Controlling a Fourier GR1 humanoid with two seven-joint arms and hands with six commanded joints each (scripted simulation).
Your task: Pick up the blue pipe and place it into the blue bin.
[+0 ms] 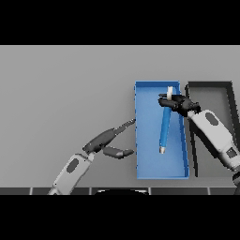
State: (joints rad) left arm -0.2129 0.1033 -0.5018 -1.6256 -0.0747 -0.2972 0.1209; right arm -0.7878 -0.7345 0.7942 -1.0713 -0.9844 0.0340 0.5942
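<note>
We found the right hand's dark fingers (169,100) curled round the upper end of the long blue pipe with pale end caps (165,125), pinching it just below its top cap. The right hand (180,103) stood over the far half of the shallow rectangular blue bin (139,140), and the pipe hung from it, its lower cap pointing down and toward the near side. Whether that lower cap touched the bin floor we could not tell.

We judged the placing step nearly complete, with only the release left. The following faults were possible from this position:

- A grasp at one end leaves the long body free to swing. A quick opening could have let the pipe tip toward the bin's right wall, which lay close beside the hand, and lean on it or roll over it.
- A dark grey empty bin (228,101) stood just beside the blue one on the right. Any drift of the arm that way before release could have dropped the pipe into the wrong container.
- Release from too high could have let the pipe bounce.

The left hand (105,139) hovered over the grey counter (61,93), its fingers extended and relaxed, one fingertip near the bin's left wall. A reach forward could have nudged the bin.
</note>
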